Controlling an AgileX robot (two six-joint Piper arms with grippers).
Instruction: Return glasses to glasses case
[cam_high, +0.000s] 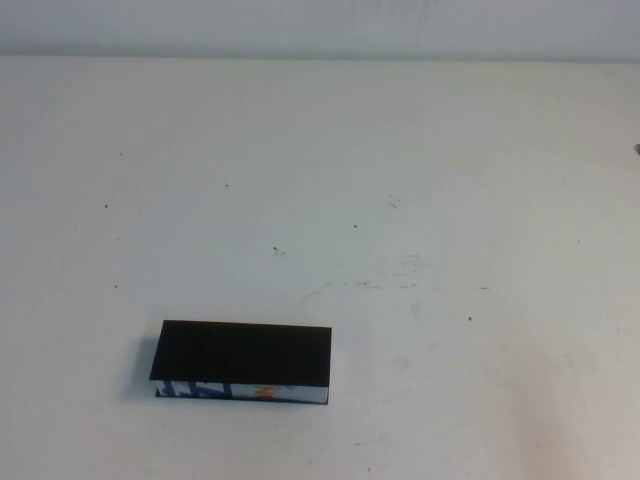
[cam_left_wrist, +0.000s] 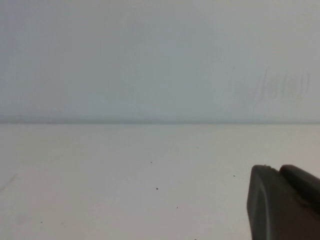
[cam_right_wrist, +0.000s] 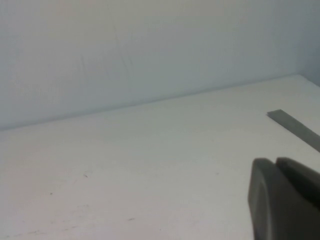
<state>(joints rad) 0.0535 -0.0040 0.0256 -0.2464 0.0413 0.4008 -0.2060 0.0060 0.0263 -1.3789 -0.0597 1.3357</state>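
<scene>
The glasses case lies on the white table at the front left in the high view. Its black lid is down, and its white front side shows a blue pattern and an orange mark. The glasses are not in view in any frame. Neither arm shows in the high view. My left gripper shows only in the left wrist view, shut and empty over bare table, facing the back wall. My right gripper shows only in the right wrist view, shut and empty over bare table.
A grey flat strip lies on the table beyond my right gripper. A pale wall runs along the table's far edge. Small dark specks and scuffs mark the table top.
</scene>
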